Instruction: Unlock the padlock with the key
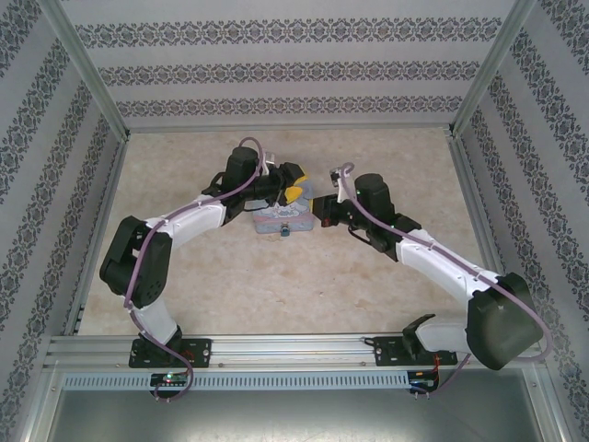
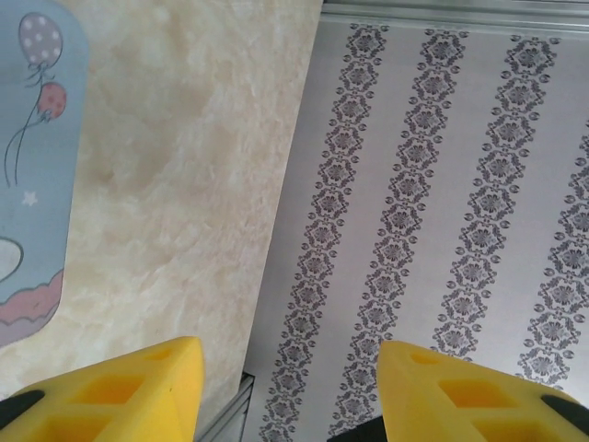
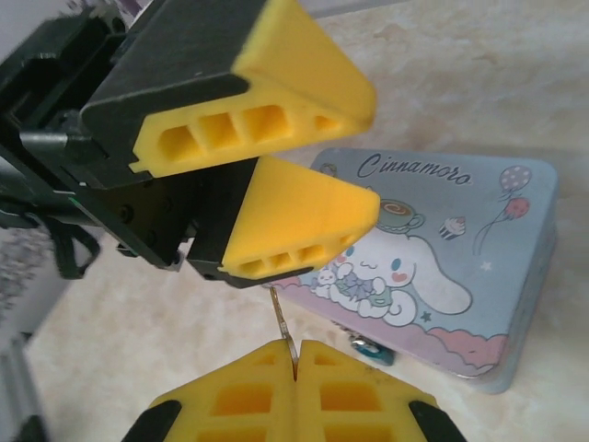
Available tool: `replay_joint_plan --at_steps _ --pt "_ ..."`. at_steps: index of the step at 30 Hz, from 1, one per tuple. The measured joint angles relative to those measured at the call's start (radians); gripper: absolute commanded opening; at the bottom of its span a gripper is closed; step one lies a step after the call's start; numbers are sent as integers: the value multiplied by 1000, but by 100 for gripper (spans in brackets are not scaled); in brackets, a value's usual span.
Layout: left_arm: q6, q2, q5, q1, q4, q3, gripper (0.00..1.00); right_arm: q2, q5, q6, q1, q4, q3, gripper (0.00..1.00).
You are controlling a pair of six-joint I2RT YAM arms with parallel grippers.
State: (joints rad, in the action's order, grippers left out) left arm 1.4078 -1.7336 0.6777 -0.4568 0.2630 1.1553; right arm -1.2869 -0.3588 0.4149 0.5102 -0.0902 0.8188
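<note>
Both arms reach to Cinnamoroll tin (image 3: 479, 239). Right gripper (image 3: 294, 354) clenched on key (image 3: 283, 318), shaft pointing up. Left gripper (image 3: 366, 155) released, jaws apart, empty. Padlock (image 3: 368, 348) at tin's edge, beside right fingertips.

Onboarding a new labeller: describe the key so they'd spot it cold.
Find the light-blue cartoon tin in the middle of the table; the right tool sits beside it, shut. The key is the thin brass-coloured metal sliver poking out between its yellow fingers, far slimmer than the small blue padlock at the tin's edge.
</note>
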Motion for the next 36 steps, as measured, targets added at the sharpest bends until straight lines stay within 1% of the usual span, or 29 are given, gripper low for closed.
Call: replay_joint_plan --at_steps 4,7,13,18,27,32,36 --pt "33 17 -26 -21 -29 0 49 2 136 -93 64 50 24 0" --pt "45 28 -40 -34 -42 0 48 2 211 -145 100 76 37 0" --pt "60 47 -62 -50 -55 -19 46 2 307 -195 123 93 46 0" --pt "64 54 -81 -58 -69 -47 44 2 343 -214 123 101 55 0" --pt "75 54 -97 -61 -72 -56 42 -6 351 -233 141 107 69 0" --pt "86 54 -104 -63 -72 -55 37 -17 351 -235 143 109 69 0" --pt "91 54 -106 -72 -71 -55 31 -24 352 -236 143 110 69 0"
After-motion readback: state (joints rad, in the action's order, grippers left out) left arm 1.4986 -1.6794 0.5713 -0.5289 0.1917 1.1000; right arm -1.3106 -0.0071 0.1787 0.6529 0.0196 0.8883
